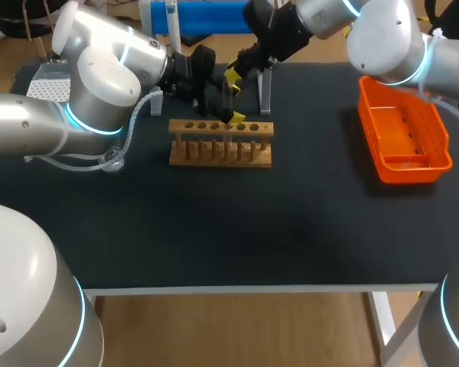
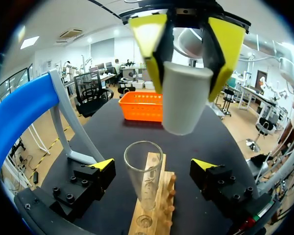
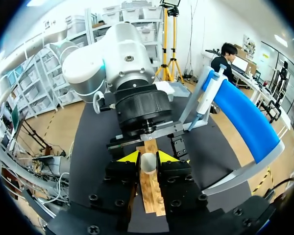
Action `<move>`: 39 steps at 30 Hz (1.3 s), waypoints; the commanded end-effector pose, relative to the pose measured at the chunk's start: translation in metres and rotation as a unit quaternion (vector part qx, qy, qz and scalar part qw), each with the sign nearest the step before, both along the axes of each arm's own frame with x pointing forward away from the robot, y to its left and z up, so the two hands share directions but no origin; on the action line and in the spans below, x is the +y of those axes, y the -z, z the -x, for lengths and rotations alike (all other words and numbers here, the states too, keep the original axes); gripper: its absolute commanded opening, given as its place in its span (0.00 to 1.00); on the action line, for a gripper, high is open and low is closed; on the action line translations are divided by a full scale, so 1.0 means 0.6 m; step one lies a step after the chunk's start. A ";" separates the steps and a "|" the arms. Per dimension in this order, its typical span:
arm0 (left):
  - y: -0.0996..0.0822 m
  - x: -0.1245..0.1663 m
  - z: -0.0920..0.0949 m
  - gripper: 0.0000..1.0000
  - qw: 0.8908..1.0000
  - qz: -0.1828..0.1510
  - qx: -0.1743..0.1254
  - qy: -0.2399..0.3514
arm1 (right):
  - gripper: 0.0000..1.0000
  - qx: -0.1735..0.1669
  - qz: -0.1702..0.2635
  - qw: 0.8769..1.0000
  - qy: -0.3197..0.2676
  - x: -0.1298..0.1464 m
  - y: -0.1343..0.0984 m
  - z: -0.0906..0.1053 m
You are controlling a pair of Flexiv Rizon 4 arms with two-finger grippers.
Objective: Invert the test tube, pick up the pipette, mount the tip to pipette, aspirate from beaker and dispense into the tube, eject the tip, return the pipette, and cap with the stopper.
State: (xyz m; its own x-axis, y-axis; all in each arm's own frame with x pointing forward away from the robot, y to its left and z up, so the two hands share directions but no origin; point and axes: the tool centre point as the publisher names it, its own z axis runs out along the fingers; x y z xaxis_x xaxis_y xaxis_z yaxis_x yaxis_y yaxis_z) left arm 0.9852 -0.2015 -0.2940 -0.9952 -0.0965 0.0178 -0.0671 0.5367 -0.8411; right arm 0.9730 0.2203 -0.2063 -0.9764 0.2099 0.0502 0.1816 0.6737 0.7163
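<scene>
A clear glass test tube (image 2: 144, 178) stands upright, mouth up, in the wooden rack (image 1: 220, 145). My left gripper (image 2: 153, 165) is open, one yellow-tipped finger on each side of the tube and neither touching it. Right above the tube's mouth hangs a pale grey stopper (image 2: 183, 105), with my right gripper (image 2: 186, 90) shut on it. The right wrist view shows the stopper (image 3: 148, 162) between that gripper's (image 3: 148, 157) yellow tips, over the rack (image 3: 152, 193). From above, both grippers (image 1: 231, 115) (image 1: 231, 79) meet at the rack's back. The pipette (image 3: 209, 93) hangs on its blue stand (image 3: 245, 115).
An orange basket (image 1: 404, 138) sits at the table's right side. The blue pipette stand (image 1: 203, 15) and its light grey leg (image 1: 265, 92) stand just behind the rack. My left arm's wrist (image 3: 137, 105) is close ahead of the right gripper.
</scene>
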 end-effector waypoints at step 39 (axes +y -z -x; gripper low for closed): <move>-0.001 0.000 -0.002 1.00 1.000 -0.002 0.001 0.001 | 0.00 0.019 0.029 0.999 -0.011 0.014 0.043 -0.015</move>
State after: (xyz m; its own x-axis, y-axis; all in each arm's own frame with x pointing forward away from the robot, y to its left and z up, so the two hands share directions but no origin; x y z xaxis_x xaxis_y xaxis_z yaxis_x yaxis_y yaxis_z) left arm 0.9852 -0.2015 -0.2940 -0.9952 -0.0965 0.0178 -0.0671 0.5368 -0.8411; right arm 0.9823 0.2268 -0.2316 -0.9793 0.1876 0.0766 0.1893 0.7123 0.6759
